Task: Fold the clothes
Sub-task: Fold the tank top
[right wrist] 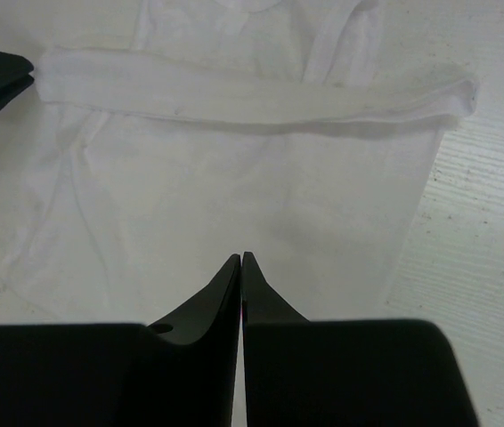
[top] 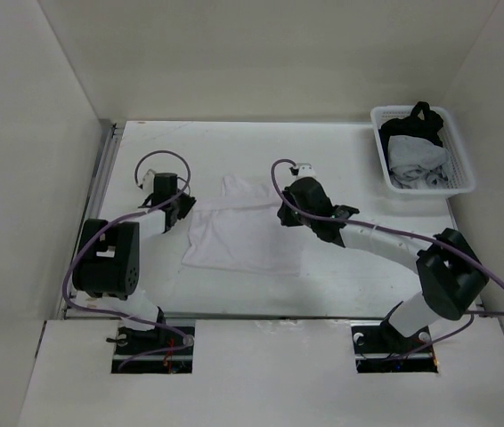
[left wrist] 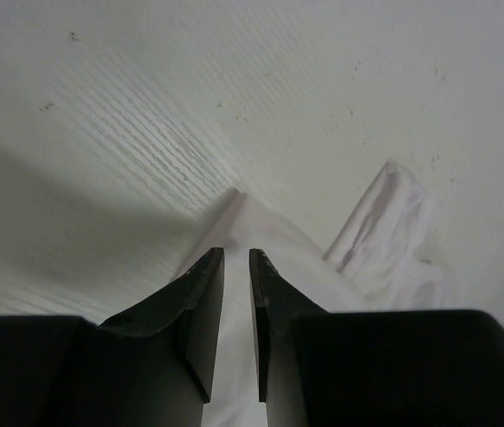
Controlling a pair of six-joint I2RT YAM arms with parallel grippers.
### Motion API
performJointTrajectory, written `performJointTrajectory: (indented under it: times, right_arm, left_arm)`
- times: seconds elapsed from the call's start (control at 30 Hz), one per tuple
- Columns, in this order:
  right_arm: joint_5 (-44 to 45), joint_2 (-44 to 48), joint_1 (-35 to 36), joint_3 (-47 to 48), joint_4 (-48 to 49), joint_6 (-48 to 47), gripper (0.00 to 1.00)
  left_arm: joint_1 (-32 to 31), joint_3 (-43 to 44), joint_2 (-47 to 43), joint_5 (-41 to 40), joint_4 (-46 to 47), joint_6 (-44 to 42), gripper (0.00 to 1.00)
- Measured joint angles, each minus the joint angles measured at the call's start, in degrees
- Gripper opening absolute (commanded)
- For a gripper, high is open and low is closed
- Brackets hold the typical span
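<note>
The wrinkled white thin-fabric garment (top: 239,238) lies mid-bench (top: 234,151), with a folded band (right wrist: 252,98) across its 12 o'clock part. The left fingers (left wrist: 203,302) are parted just above the band's 9 o'clock end. The right fingers (right wrist: 221,302), pressed together, sit at the garment's 3 o'clock edge. Bare bench lies open toward 12 and 6 o'clock, and a white plastic mesh basket (top: 430,189) stands at 2 o'clock.
</note>
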State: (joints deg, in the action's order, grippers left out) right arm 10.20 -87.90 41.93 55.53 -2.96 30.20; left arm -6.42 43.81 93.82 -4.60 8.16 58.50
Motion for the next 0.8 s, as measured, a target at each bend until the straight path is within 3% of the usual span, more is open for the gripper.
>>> performJointTrajectory:
  times: [0.8]
  right_arm:
    - [-1.22,-0.76,-1.11,-1.11,1.11,0.02,0.09]
  left_arm:
    - [-2.25,-2.97,-2.51,-2.45,-0.94,-2.51,0.13]
